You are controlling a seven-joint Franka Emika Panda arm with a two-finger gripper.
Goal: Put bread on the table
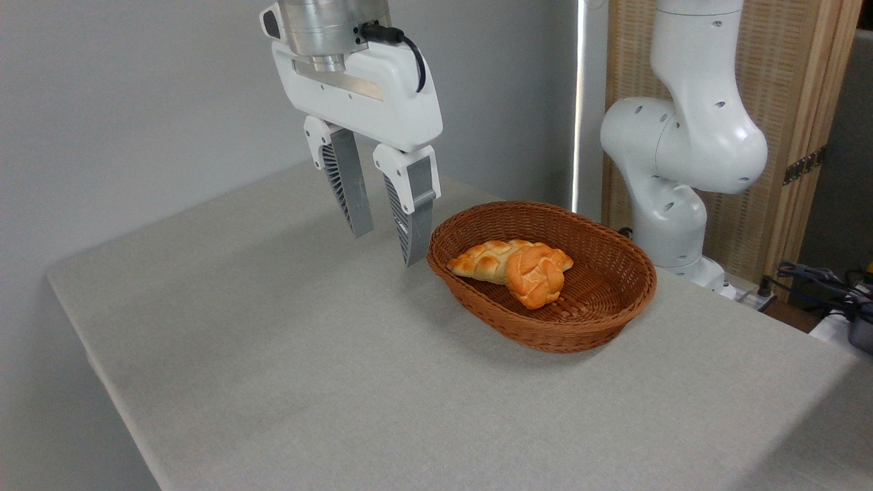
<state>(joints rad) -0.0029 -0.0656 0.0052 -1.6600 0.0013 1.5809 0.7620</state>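
The bread [536, 275], a small round orange-golden knotted bun, leans on its side inside a brown wicker basket [600, 320] on the light grey table [286, 354]. It rests against a longer, paler braided loaf [483, 261]. My gripper [385, 249] hangs above the table just left of the basket's left rim. Its two grey ribbed fingers [348, 184] stand apart, open, with nothing between them. The fingertips are clear of the basket and the bun.
The white arm base [672, 177] stands behind the basket at the right. A woven wooden screen [798, 102] rises behind it, and cables [818, 279] lie at the far right. The table's left edge runs diagonally toward the front.
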